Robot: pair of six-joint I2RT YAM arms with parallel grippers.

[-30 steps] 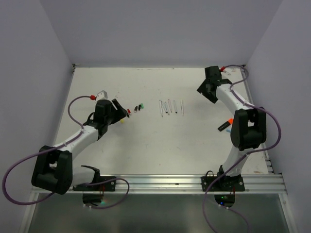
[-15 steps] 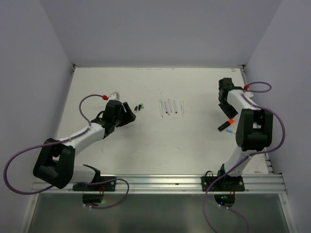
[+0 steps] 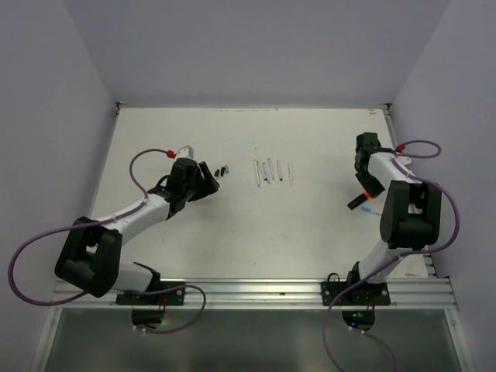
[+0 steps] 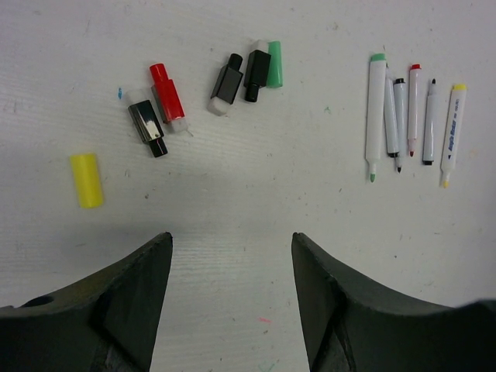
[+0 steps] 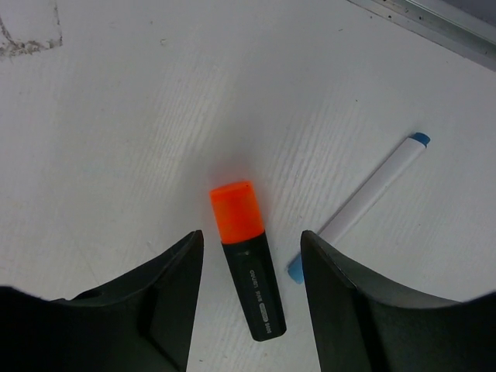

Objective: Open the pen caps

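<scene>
left gripper (image 4: 231,246) was open, empty | loose caps (image 4: 166,89) sat just left of the pens (image 4: 377,108) | right gripper (image 5: 249,237) gaped open either side of a highlighter (image 5: 260,298), orange cap (image 5: 237,209) on, well right of the pens

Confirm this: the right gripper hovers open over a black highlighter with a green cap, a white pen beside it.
Not green: the cap is orange, per the right wrist view. The right gripper, black highlighter and white pen are as stated.
</scene>
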